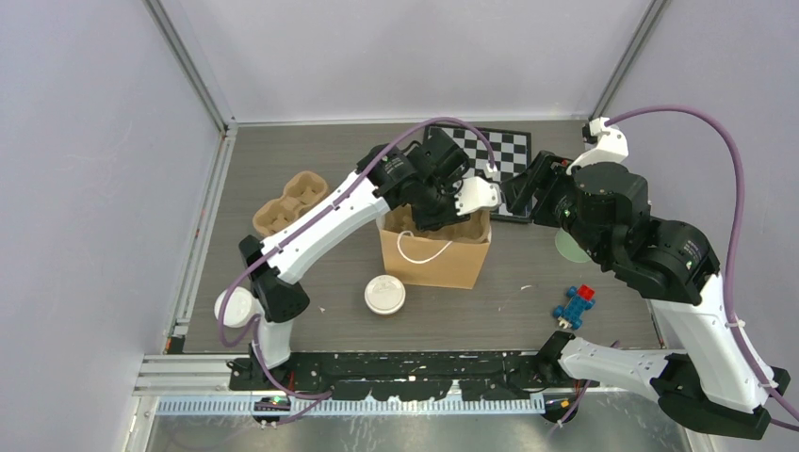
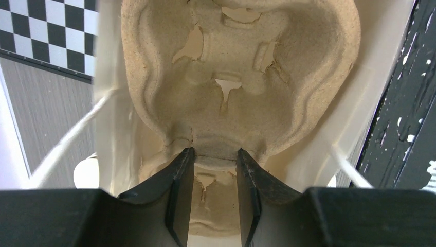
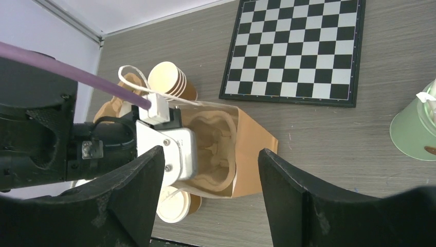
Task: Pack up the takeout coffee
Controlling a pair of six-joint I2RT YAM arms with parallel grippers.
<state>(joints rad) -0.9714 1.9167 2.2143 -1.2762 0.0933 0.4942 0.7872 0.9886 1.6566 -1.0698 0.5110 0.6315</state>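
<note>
Top external view: the takeout coffee (image 1: pixel 384 295) stands on the grey wood-grain table (image 1: pixel 283 151), just beside the brown paper bag (image 1: pixel 462 268) and outside it. The left gripper (image 2: pixel 215 153) fills the bag's mouth, jaws clamped on the middle bridge of a moulded pulp carrier (image 2: pixel 241 62) — rough, fibrous, torn in places. The right gripper (image 3: pixel 211 154) hovers above, jaws wide apart. A chessboard (image 1: pixel 504 151), a second carrier (image 1: pixel 287 202) and stacked lidless cups (image 3: pixel 172 80) lie around; pale walls (image 1: pixel 113 141) enclose the table.

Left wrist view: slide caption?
Left gripper straddling the middle bridge of a pulp cup carrier inside the white-lined paper bag, chessboard beyond.
</note>
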